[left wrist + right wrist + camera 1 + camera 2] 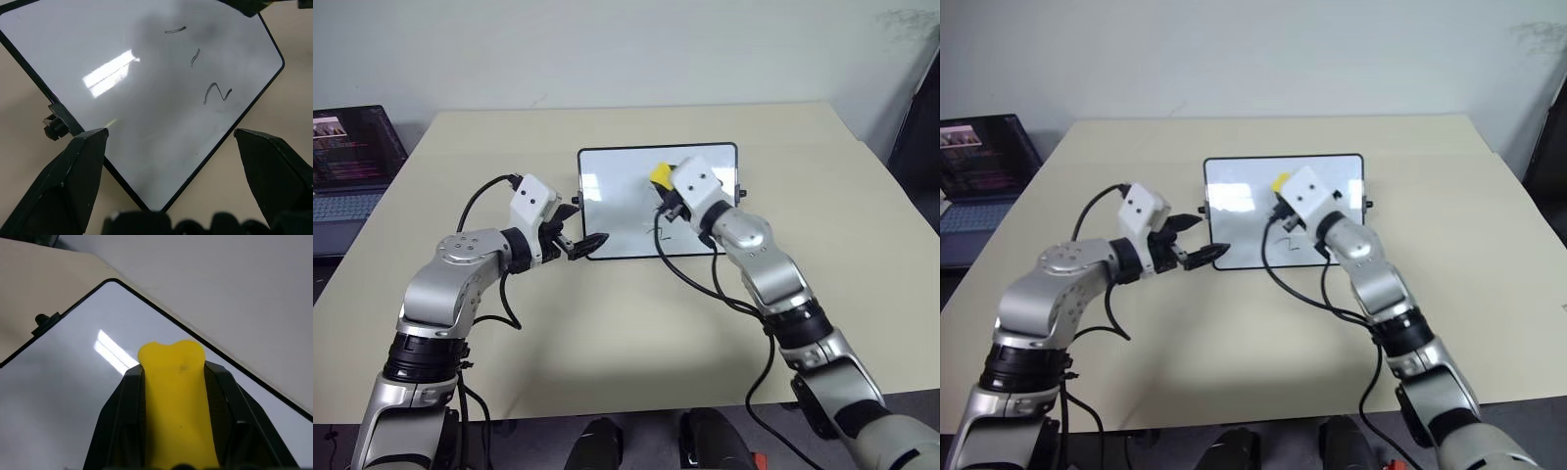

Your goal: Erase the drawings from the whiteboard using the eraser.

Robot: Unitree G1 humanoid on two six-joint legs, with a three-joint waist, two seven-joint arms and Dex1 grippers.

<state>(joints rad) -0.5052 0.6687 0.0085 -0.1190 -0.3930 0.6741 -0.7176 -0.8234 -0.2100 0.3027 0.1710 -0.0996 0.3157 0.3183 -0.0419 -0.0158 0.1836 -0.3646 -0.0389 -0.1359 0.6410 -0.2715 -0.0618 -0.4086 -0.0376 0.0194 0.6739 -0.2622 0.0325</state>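
The wiping is not yet showing any result, as far as the pictures tell: all the drawings (198, 58) are sitting intact on the whiteboard (617, 211), so the erasing itself is what is left, while the picking up of the eraser looks done. Starting at the left, the left pincer (576, 242) is hanging with its two black fingers spread wide and nothing between them, just at the near left corner of the board, whose black frame and one side knob are lying between and just beyond its fingertips in the left wrist view. Farther on from that pincer, toward the right arm, the marks are lying in a row: two short dashes and one larger curl, three in all. At the right, the right pincer (668, 186) is clamping narrowly on the eraser (177, 396), the yellow block sticking out past its fingertips and hovering over the board's far middle part; whether it is touching the glossy surface I cannot tell. Counting: one whiteboard lying flat on the counter (607, 323), one eraser, three drawings, two pincers, and one laptop (352, 162) well off beyond the left arm.
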